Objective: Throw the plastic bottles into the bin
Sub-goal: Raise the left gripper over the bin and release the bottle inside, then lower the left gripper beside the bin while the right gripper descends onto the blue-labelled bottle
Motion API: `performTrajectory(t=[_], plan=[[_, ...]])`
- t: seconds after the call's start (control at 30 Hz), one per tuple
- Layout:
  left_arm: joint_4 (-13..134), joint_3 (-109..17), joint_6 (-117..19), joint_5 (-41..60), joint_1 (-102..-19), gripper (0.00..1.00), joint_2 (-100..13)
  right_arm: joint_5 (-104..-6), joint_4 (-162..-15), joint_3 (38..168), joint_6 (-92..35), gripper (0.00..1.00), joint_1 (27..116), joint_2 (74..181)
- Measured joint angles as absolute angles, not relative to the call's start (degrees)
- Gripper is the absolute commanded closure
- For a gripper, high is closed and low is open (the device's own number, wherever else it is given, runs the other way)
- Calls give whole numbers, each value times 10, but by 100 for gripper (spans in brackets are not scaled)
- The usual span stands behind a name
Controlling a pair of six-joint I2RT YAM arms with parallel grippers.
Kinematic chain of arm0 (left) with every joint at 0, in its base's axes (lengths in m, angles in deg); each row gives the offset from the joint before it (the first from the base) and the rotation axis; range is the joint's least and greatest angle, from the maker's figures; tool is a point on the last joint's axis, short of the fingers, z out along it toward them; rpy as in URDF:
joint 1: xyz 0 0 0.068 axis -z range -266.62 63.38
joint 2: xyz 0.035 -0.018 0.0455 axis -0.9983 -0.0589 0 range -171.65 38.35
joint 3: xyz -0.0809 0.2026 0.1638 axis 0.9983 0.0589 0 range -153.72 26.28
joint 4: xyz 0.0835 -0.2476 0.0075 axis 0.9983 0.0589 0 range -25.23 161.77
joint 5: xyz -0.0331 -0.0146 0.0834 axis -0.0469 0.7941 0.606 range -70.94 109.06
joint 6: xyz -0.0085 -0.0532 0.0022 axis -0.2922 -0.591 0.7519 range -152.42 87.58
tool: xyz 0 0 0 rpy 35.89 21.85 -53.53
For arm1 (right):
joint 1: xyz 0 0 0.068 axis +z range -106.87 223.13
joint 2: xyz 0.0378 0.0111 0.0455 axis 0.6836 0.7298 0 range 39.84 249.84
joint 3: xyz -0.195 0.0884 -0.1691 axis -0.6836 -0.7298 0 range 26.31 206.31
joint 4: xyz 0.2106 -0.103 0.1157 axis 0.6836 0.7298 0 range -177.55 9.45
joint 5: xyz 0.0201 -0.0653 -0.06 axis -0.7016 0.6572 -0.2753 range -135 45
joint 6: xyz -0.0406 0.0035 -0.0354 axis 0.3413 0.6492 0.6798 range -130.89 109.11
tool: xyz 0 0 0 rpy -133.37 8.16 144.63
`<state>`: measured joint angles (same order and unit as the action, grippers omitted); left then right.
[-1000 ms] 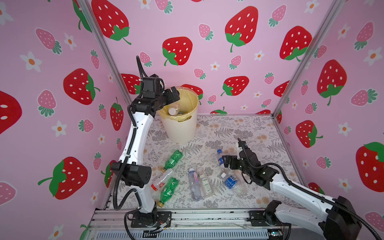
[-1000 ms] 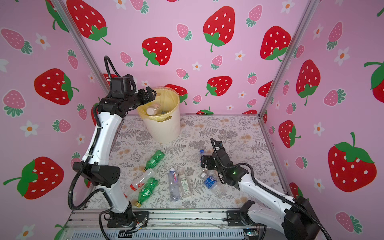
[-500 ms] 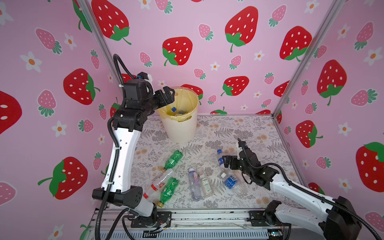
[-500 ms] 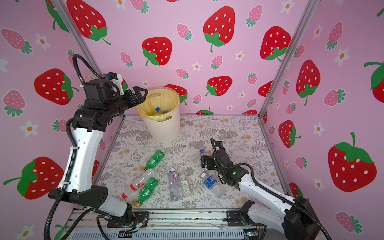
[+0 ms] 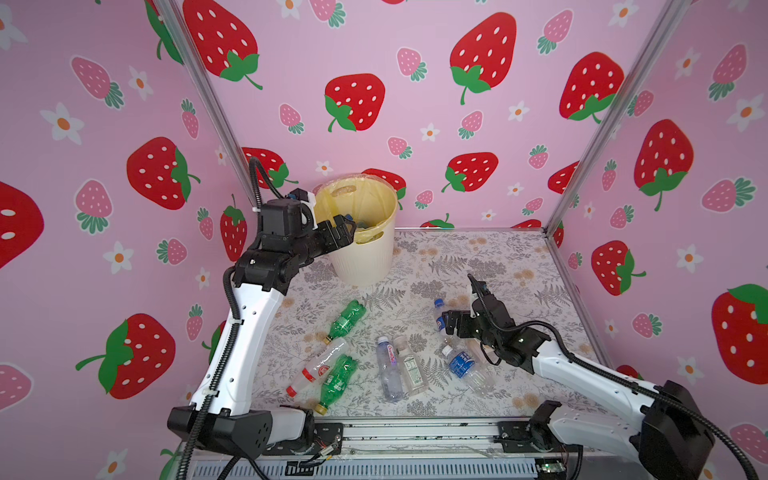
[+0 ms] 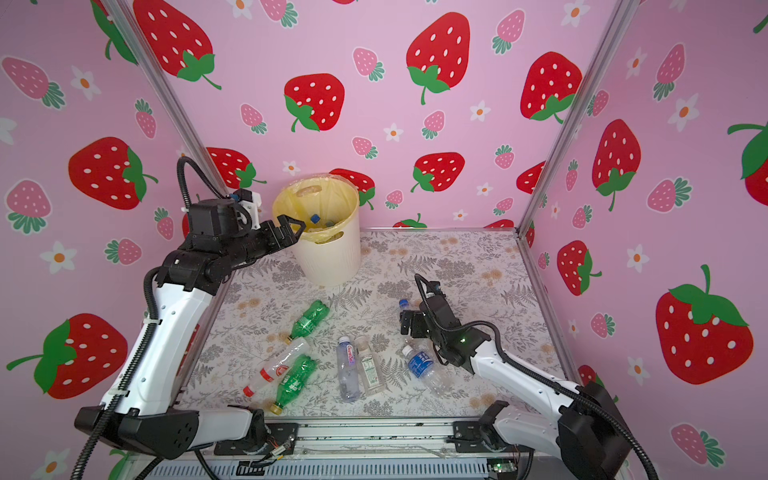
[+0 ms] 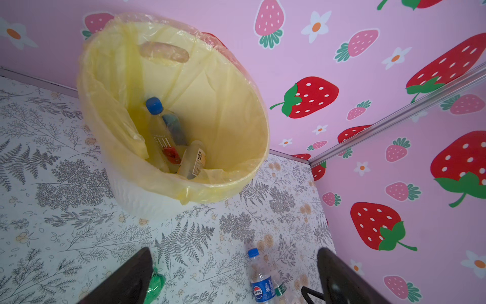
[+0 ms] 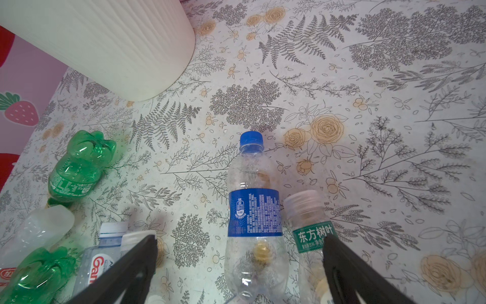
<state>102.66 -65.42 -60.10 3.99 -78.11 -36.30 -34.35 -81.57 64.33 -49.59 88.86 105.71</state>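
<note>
Cream plastic bin (image 5: pixel 362 257) stands at the back of the counter (image 5: pixel 490 257) and holds at least two bottles (image 7: pixel 168 136). My left pincer (image 5: pixel 344 227) hangs wide and empty beside its rim. My right pincer (image 5: pixel 451 324) is spread wide and low over a blue-labelled bottle (image 8: pixel 253 210), positioned, I judge, to grip it. Other bottles lie loose nearby.
</note>
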Motion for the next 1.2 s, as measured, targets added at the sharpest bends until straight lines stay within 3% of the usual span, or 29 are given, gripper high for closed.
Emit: performTrajectory(t=[0.5, 1.2], plan=[[1020, -469, -592, 42, -779, 1, -277, -366, -796, 675, -488, 1, 889, 1114], [1058, -395, -560, 85, -780, 1, -272, -373, -744, 717, -482, 0, 889, 1164]])
